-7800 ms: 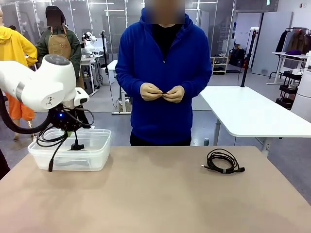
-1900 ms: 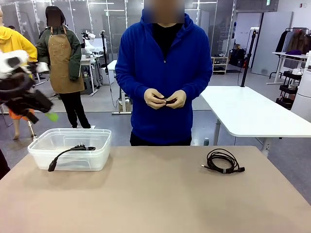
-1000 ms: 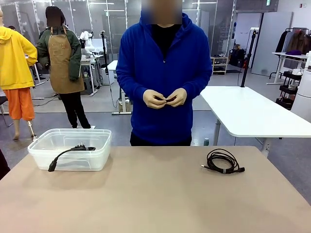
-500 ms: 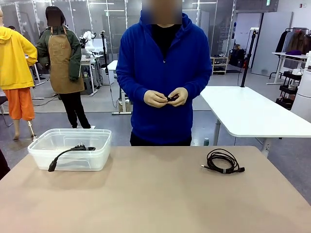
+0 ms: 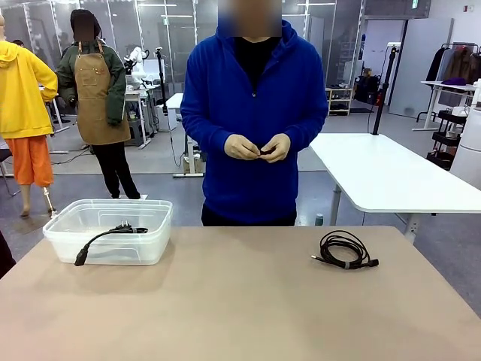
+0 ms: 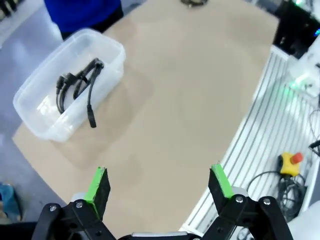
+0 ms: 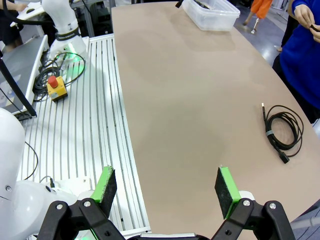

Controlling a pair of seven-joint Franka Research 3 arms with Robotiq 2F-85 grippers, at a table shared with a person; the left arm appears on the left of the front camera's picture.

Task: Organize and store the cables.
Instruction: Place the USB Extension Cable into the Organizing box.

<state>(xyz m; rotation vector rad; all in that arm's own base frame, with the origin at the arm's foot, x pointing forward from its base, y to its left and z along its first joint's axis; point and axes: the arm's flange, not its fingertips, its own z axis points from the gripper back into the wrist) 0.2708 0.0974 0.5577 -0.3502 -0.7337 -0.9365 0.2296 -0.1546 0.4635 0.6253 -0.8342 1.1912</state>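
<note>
Front view: one coiled cable (image 5: 344,250) lies on the table (image 5: 225,301), in the robot's right half and well apart from the clear bin (image 5: 150,226) at the left. The coil is a flattened oval with its long axis running left to right across the table. A second cable (image 5: 124,229) sits in the bin, one plug end draped over the near wall. The person's hands (image 5: 255,147) work on something small and dark, possibly a tie.

Left wrist view: the left gripper (image 6: 159,182) is spread wide and empty, high over the table's near edge. The bin is ahead, towards picture left.

Right wrist view: the right gripper (image 7: 167,187) is spread wide and empty. The coil is ahead and towards picture right, near the far edge. Judgement: the right arm is nearer and would need to reach towards the person's side, jaws across the coil's short axis.
</note>
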